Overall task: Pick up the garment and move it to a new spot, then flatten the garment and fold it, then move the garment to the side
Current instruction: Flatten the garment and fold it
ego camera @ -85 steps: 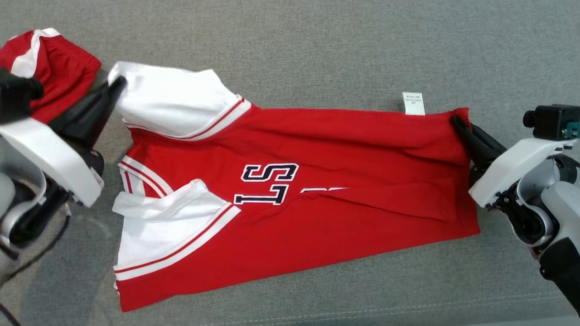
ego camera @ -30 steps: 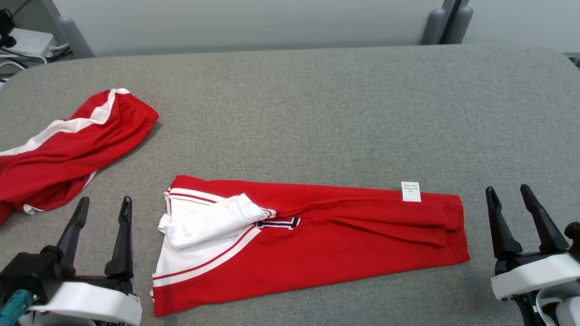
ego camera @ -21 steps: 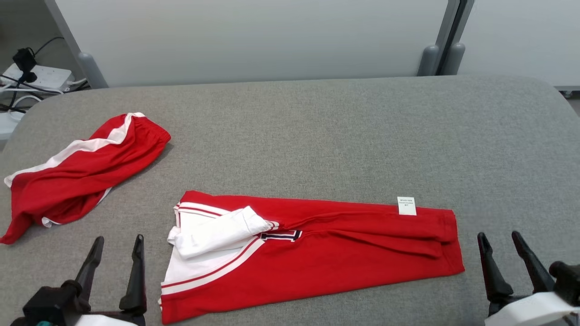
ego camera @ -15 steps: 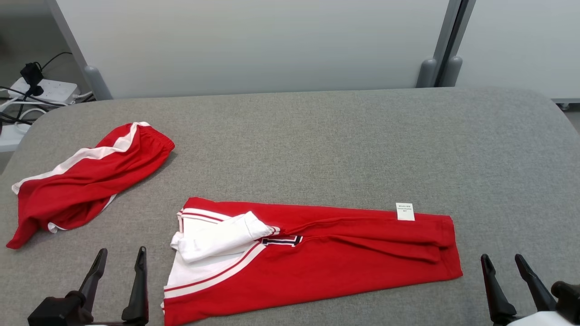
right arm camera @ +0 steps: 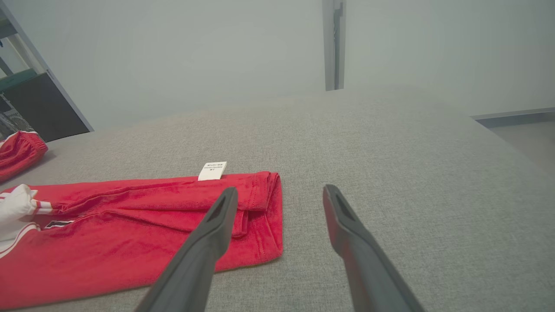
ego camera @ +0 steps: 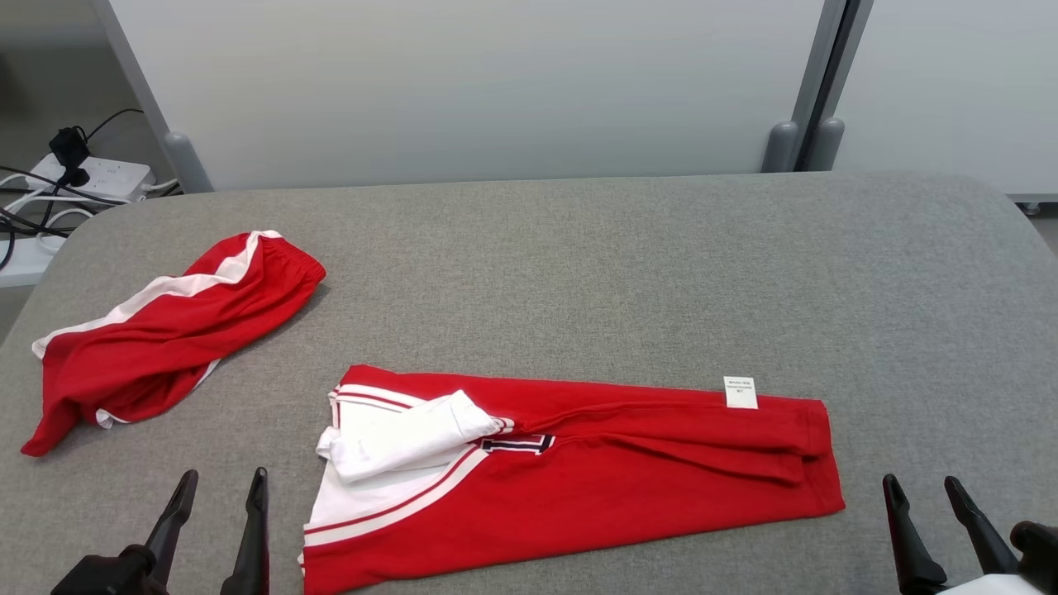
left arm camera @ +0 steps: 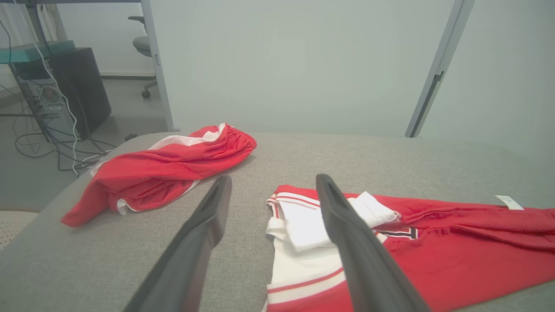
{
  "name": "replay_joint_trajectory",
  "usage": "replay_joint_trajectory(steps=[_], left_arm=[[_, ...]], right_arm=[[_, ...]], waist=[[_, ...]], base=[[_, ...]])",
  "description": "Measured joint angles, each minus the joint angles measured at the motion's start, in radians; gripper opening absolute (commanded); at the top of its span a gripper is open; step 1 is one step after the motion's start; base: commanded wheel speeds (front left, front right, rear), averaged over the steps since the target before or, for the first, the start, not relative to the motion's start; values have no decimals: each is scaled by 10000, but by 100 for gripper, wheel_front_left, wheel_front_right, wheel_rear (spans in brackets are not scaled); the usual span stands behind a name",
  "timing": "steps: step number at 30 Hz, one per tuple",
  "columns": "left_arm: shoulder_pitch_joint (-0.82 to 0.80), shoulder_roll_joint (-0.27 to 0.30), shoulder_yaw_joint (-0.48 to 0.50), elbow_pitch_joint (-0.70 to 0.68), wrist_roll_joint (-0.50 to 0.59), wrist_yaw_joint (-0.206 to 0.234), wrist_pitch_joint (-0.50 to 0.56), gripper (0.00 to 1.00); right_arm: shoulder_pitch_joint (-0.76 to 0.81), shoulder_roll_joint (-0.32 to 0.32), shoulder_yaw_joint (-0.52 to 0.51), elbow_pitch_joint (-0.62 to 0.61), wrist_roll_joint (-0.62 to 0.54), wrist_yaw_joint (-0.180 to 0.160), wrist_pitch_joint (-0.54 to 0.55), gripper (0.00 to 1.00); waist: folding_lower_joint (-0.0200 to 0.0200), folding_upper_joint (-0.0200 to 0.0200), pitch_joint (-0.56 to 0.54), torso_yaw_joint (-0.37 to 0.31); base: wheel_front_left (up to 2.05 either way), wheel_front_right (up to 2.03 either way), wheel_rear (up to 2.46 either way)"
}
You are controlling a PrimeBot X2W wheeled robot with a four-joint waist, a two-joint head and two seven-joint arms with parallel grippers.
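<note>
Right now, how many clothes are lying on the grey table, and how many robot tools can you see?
Clothes: 2, the folded jersey and the crumpled shorts, both red and white
Tools: 2, the left tool and the right tool, both open and empty
Total: 4

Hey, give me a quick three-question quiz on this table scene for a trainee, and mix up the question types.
1. True or false: the left gripper and the right gripper both have their fingers spread and hold nothing.
2. The small white care label sits on the folded red-and-white fabric jersey at: A) its far edge, toward the robot's right; B) its white sleeve; C) its near edge.
3. Fill in: on the grey fabric table, the crumpled red fabric shorts with a white stripe lie to the robot's ____ of the jersey.
Key: 1 true; 2 A; 3 left.
</note>
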Motion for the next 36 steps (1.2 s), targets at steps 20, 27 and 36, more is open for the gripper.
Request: replay_joint_trajectory(steps=[20,27,36], left_arm=[[-1146,-418,-514,416,213,-581,6,100],[-1506,-619,-594,685,322,-723,6,100],[-1683,-692,-594,848,403,-819,4,100]], right_arm=[[-2782,-798,911,3430,1001,0,1131,100],[-3739,-917,1231,4872,1599,0,1751,100],[-4474,-1085,1657,5361,2585,0,2550,0]], waist=[[0,0,903,943],[0,0,1321,1307],[0,0,1521,1375]], base=[[0,0,0],[0,0,0],[0,0,0]])
